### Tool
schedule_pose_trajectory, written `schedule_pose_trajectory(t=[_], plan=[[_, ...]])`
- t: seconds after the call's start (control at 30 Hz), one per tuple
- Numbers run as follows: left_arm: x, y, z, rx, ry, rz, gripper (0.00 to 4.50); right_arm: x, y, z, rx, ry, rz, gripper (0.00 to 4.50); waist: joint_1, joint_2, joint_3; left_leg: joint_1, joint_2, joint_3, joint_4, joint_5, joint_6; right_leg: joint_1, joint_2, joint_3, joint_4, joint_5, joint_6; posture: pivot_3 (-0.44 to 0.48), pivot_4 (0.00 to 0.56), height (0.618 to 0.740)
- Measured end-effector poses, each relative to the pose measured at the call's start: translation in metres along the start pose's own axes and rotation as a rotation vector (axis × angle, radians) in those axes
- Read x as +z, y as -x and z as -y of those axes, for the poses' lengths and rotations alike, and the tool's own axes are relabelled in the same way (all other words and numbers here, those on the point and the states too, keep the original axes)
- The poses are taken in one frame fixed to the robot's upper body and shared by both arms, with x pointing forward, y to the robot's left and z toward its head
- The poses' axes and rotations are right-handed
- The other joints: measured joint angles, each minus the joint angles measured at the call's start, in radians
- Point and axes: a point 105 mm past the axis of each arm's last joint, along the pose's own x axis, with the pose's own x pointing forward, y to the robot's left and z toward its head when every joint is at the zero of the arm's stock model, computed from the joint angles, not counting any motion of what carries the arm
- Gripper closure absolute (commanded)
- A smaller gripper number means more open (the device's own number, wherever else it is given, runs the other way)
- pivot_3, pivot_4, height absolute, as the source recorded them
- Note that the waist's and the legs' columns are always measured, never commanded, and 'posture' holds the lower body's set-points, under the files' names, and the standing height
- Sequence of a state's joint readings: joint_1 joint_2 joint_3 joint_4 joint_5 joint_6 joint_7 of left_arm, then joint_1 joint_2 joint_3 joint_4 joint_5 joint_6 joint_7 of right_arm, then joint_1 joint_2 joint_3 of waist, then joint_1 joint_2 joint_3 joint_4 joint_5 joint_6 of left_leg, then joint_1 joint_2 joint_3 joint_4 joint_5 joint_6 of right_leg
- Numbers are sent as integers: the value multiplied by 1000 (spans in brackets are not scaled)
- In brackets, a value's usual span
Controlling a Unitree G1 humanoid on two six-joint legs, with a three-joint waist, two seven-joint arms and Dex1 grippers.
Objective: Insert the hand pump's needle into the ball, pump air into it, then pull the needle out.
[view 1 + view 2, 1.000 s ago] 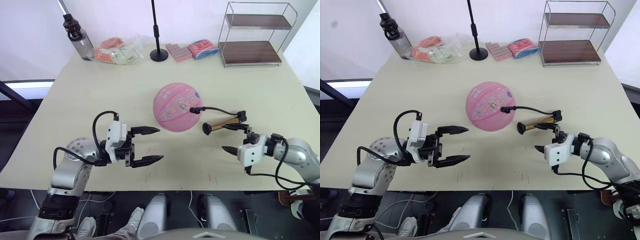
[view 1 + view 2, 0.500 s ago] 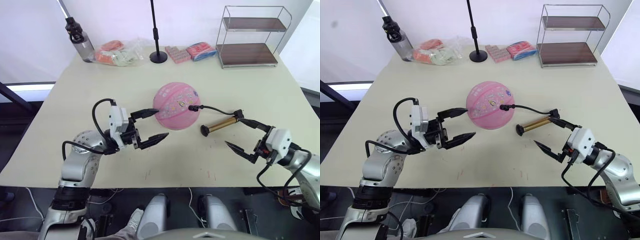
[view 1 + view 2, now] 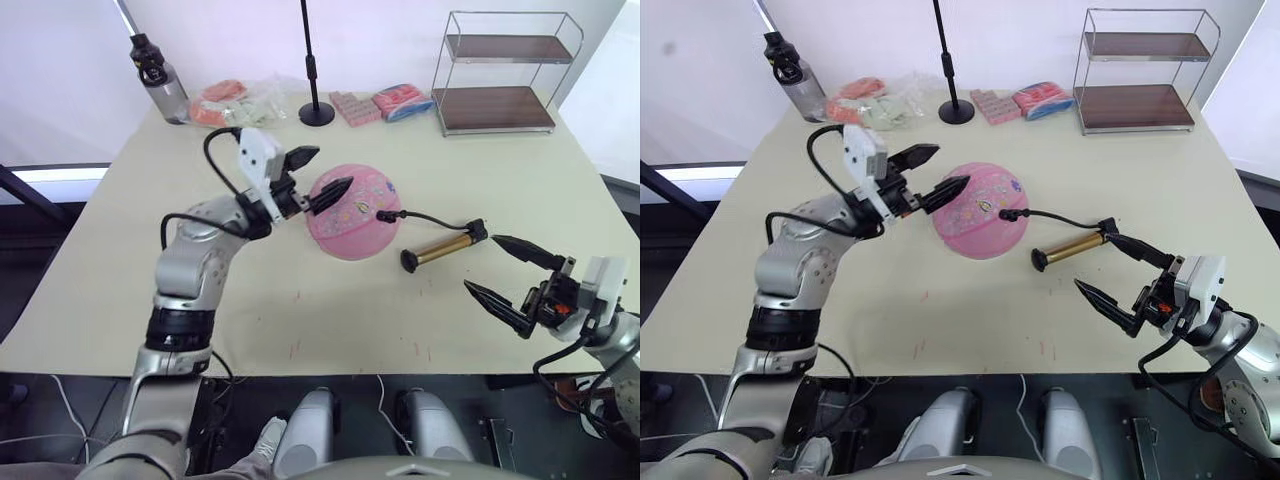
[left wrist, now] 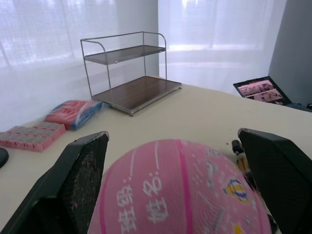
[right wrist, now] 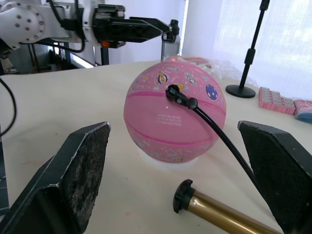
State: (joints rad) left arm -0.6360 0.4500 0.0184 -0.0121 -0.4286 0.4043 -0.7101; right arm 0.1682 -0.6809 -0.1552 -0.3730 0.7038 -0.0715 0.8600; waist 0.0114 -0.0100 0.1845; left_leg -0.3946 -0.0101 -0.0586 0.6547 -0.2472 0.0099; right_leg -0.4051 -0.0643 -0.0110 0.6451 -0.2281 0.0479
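The pink ball (image 3: 352, 214) rests mid-table. A black fitting (image 5: 178, 96) is pressed against the ball's upper right side; the needle pin is hidden under it. A thin black hose (image 3: 435, 217) runs from it to the hand pump (image 3: 440, 250), a gold cylinder lying on the table to the right of the ball. My left gripper (image 3: 333, 168) hovers open at the ball's upper left without touching it. My right gripper (image 3: 481, 263) is open near the table's front right, just past the pump's hose end, holding nothing.
A wire shelf rack (image 3: 505, 70) stands at the back right. Pink packets (image 3: 388, 101), a black stand base (image 3: 318, 112), a plastic bag of packets (image 3: 235, 100) and a dark bottle (image 3: 160, 85) line the back edge. The ball rests on a white ring (image 5: 170, 163).
My left gripper rose from the near table and swung forward to the ball's upper left. My right gripper drew back to the right. Ball and pump stayed put.
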Motion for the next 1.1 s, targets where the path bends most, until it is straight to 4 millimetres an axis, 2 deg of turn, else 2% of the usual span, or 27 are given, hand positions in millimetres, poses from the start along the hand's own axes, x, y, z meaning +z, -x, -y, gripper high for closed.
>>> schedule_pose_trajectory(t=[0.1, 0.17, 0.27, 0.5, 0.7, 0.77, 0.8, 0.87, 1.0, 1.1], plan=[[1, -19, -7, 37, 19, -22, 0, 2, -2, 0, -3, -1, 22, 103, 2, -1, 0, 0, 0, 0, 0, 0, 0, 0, 0, 0, 0, 0, 0, 0, 150, 740], [0, -24, -7, 42, 26, -30, 0, 3, -2, 0, -2, 3, 24, 103, 1, -1, 0, 0, -1, 0, 0, 0, 0, 0, 0, 1, 0, 0, 0, 0, 150, 740], [-12, -35, -4, 40, 94, -54, 0, 2, -3, 0, -1, 8, 26, 103, -2, -1, 0, 0, -1, 0, 0, 0, 0, 0, 0, 1, 0, 0, 0, 0, 150, 740], [-37, -37, -1, 52, 119, -142, 0, 4, -8, 2, -1, 27, 32, 103, -2, -1, 0, 0, -1, 0, 1, 0, 0, 0, 0, 1, 0, 0, 0, 0, 150, 740], [-43, -36, -3, 61, 80, -172, 0, -1, -19, 10, -30, 50, -32, 103, -5, -1, -1, 2, -1, 2, 1, 0, 0, 0, 0, 3, 3, 0, 0, 0, 150, 740], [-48, -37, -4, 70, 70, -185, 0, -4, -37, 17, -39, 77, -85, 103, -7, -1, -2, 6, -2, 3, 1, 0, -1, 0, -1, 5, 6, 0, 0, 0, 150, 740], [-54, -38, -7, 83, 58, -200, 0, -3, -63, 21, -22, 148, -134, 103, -9, -2, -3, 11, -2, 5, 1, 1, -1, 3, 0, 7, 10, -1, 1, 0, 150, 740], [-57, -41, -5, 81, 69, -204, 0, -1, -80, 22, 6, 212, -166, 103, 0, -4, -5, 14, -2, 4, 1, 1, -1, 5, 0, 7, 11, -2, 3, 0, 150, 740], [-60, -45, -6, 86, 66, -197, 0, -14, -97, 20, 44, 262, -281, 103, 1, -5, -7, 14, -3, 4, 3, 1, -1, 7, -1, 6, 11, -1, 2, 0, 150, 740], [-61, -48, -4, 85, 65, -190, 0, -7, -116, 18, 81, 304, -294, 103, 4, -5, -7, 14, -3, 3, 5, 1, -1, 8, -1, 6, 12, 0, 0, 0, 150, 740]])
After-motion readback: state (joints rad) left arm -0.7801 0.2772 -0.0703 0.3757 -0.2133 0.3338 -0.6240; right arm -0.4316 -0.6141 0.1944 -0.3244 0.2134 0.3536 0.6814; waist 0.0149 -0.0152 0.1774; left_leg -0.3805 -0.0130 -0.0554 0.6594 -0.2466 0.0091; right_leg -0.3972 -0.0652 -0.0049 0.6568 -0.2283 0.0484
